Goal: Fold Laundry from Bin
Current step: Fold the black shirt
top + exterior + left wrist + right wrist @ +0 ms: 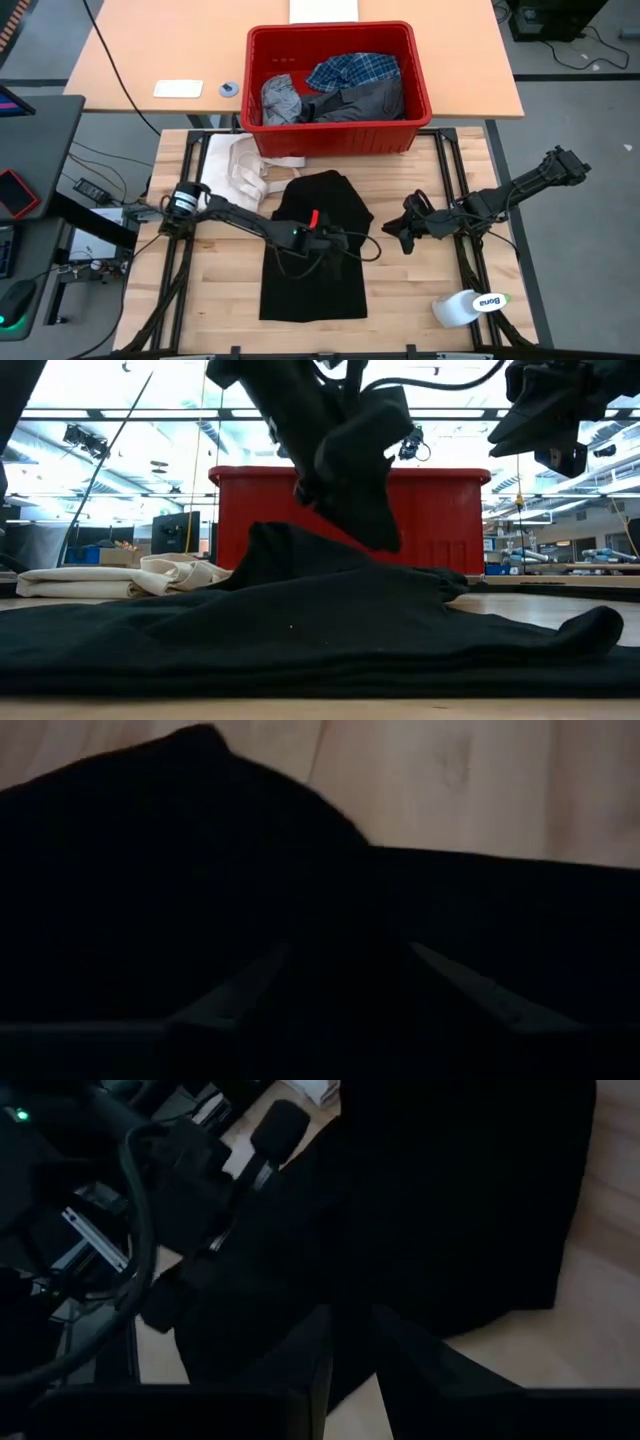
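From above, the black garment (315, 250) lies spread on the middle of the table (410, 320), its far part bunched toward the red bin (340, 140) at the table's far edge, where a plaid shirt (352, 70), a light grey piece (281, 98) and a dark grey piece (365, 100) wait. The left gripper (345, 238) sits low over the black cloth; the right gripper (403, 232) hangs just off the cloth's right edge. A cream cloth (240, 165) lies near the bin's left corner. From table height, the black fabric slumps in soft, limp folds, so I judge it light and floppy, best pinched at a hem or corner. The left wrist view shows its fingers (235, 995) apart over dark cloth, though whether they pinch any I cannot tell. The right wrist view shows its fingers (420, 1350) nearly together, holding nothing.
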Controlling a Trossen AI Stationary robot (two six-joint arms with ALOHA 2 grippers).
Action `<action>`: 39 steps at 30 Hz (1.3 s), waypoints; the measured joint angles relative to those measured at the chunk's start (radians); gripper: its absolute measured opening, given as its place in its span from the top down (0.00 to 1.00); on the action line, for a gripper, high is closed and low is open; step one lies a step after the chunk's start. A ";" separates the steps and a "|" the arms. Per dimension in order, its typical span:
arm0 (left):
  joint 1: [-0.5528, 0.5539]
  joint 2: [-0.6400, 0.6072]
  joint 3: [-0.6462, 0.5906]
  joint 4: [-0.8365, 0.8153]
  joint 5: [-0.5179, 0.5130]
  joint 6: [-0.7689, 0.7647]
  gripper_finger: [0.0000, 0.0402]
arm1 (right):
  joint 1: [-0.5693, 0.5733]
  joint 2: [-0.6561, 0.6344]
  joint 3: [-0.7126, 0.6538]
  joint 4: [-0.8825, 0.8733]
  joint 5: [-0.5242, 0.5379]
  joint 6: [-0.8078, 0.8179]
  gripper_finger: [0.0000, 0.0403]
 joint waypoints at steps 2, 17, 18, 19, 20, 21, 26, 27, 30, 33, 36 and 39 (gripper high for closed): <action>0.005 0.005 0.000 -0.012 -0.010 0.015 0.52 | 0.000 0.000 0.000 0.004 -0.007 0.001 0.79; 0.055 0.001 -0.001 -0.088 0.018 0.016 0.85 | 0.007 0.000 0.000 0.040 -0.010 -0.129 0.79; 0.059 -0.023 0.000 -0.083 0.018 0.013 0.92 | 0.007 0.000 0.000 0.046 -0.011 -0.174 0.79; 0.063 -0.051 0.000 -0.085 0.018 0.010 0.96 | 0.007 0.000 0.000 0.057 -0.012 -0.220 0.80; 0.067 -0.079 0.000 -0.091 0.019 0.005 0.96 | 0.007 0.000 0.000 0.071 -0.015 -0.266 0.80; 0.071 -0.108 0.000 -0.087 0.027 0.004 0.96 | 0.007 0.000 0.004 0.073 -0.017 -0.310 0.80; 0.073 -0.283 0.001 -0.062 0.140 0.045 0.98 | 0.007 0.034 0.101 0.056 0.026 -0.562 0.80; 0.073 -0.312 0.002 -0.062 0.163 0.049 0.98 | 0.004 0.051 0.130 0.061 0.043 -0.630 0.80; 0.072 -0.365 0.001 -0.073 0.179 0.036 0.98 | -0.011 0.117 0.217 0.057 0.054 -0.818 0.79; 0.073 -0.415 0.000 -0.044 0.187 0.031 0.98 | -0.027 0.199 0.310 0.059 0.053 -0.951 0.73; 0.079 -0.449 0.000 -0.036 0.186 0.017 0.98 | -0.048 0.285 0.407 0.064 0.047 -1.047 0.63; 0.084 -0.459 -0.001 -0.043 0.186 -0.023 0.99 | -0.072 0.359 0.496 0.068 0.053 -1.083 0.51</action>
